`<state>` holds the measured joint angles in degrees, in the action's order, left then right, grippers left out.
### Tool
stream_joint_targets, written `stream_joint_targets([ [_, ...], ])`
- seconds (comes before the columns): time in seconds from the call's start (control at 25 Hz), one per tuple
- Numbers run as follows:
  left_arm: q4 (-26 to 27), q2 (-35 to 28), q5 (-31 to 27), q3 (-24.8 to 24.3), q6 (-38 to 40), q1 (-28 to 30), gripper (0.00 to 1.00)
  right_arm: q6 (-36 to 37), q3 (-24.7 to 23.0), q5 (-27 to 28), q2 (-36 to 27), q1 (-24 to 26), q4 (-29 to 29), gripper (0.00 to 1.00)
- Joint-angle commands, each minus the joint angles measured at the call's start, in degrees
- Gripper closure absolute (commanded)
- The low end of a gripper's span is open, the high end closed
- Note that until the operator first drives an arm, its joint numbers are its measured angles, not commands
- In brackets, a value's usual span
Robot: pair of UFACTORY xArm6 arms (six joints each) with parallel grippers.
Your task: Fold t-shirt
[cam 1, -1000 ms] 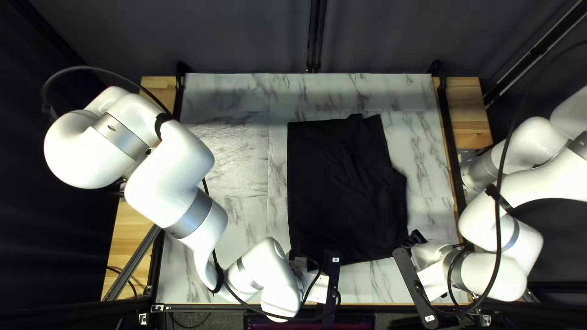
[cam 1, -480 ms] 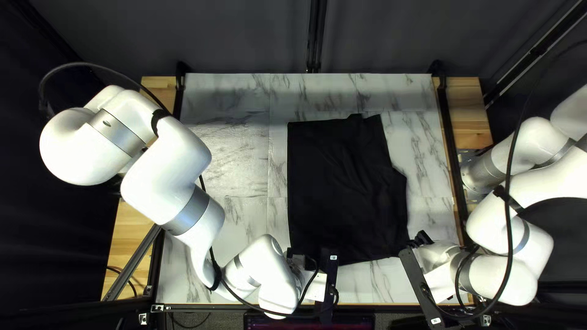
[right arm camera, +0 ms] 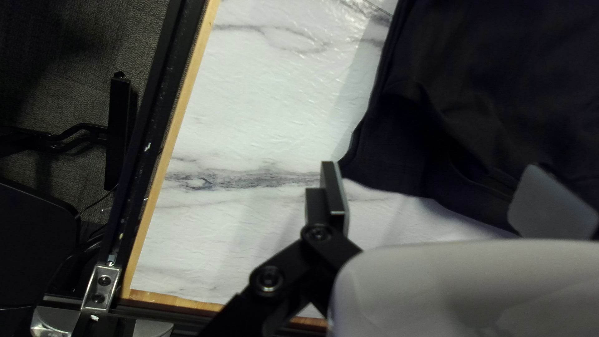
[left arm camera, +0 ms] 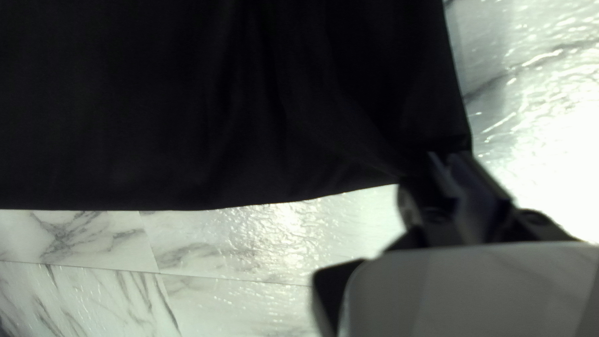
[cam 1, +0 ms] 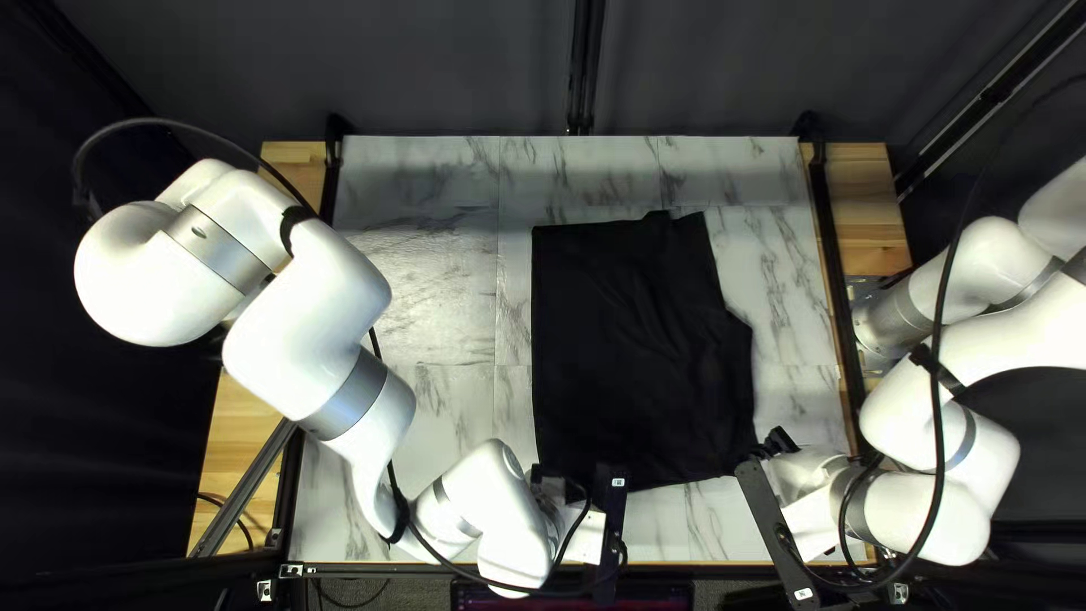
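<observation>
My left gripper [cam 1: 548, 475] is at the near-left corner of the black t-shirt [cam 1: 634, 351] in the top left view; my right gripper [cam 1: 776, 444] stands beside its near-right corner. The left wrist view has the left gripper [left arm camera: 450, 163] with its fingers close together on the corner of the t-shirt [left arm camera: 249, 106], folds running toward them. In the right wrist view the right gripper [right arm camera: 440, 196] is open, its fingers wide apart. One finger is next to the corner of the t-shirt [right arm camera: 462, 118], the other overlaps the cloth's edge from this angle.
Marbled tabletop [cam 1: 424, 272] shows left of the shirt, beyond it and along its right side. A black rail [cam 1: 832, 260] runs down the table's right edge. My left arm [cam 1: 328, 340] reaches over the table's left part.
Over the last second my right arm has drawn slightly to the right, away from the shirt. The left arm has shifted only slightly to the left. The shirt lies as before.
</observation>
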<state>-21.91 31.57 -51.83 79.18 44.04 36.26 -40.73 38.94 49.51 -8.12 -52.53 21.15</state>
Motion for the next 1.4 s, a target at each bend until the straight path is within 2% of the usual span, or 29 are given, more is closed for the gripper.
stream_joint_targets([
  [0.04, -0.83, 0.72, -0.58, 0.83, 1.31, 0.08, 0.00, -0.03, -0.01, -0.43, 0.31, 0.04, 0.15, 0.00],
  [0.4, -1.62, 1.17, 0.00, -0.18, 3.55, -0.72, 0.00, 0.16, 0.21, -0.06, 0.16, -0.05, 0.16, 0.00],
  [0.44, -1.56, 1.17, -0.03, -0.22, 3.63, -0.73, 0.03, 0.16, 0.22, -0.02, 0.15, -0.07, 0.18, 0.00],
  [0.52, -1.40, 1.26, 0.06, -0.28, 3.70, -0.80, 0.23, 0.11, 0.31, -0.02, 0.28, -0.12, 0.23, 0.00],
  [0.56, -1.33, 1.27, 0.12, -0.31, 3.70, -0.80, 0.55, 0.12, 0.36, -0.02, 0.35, -0.14, 0.23, 0.00],
  [0.6, -1.18, 1.31, 0.25, -0.34, 3.63, -0.84, 0.94, 0.07, 0.47, 0.05, 0.43, -0.24, 0.21, 0.00],
  [0.64, -1.12, 1.26, 0.43, -0.46, 3.57, -0.89, 0.98, 0.01, 0.54, 0.16, 0.43, -0.34, 0.18, 0.00],
  [0.68, -1.05, 1.20, 0.55, -0.55, 3.50, -0.92, 1.00, -0.06, 0.61, 0.27, 0.43, -0.45, 0.16, 0.00],
  [1.4, -1.24, -0.11, 0.02, -1.58, 3.40, -1.19, 1.00, -0.78, 1.90, 2.64, 0.27, -1.74, -0.01, 0.00],
])
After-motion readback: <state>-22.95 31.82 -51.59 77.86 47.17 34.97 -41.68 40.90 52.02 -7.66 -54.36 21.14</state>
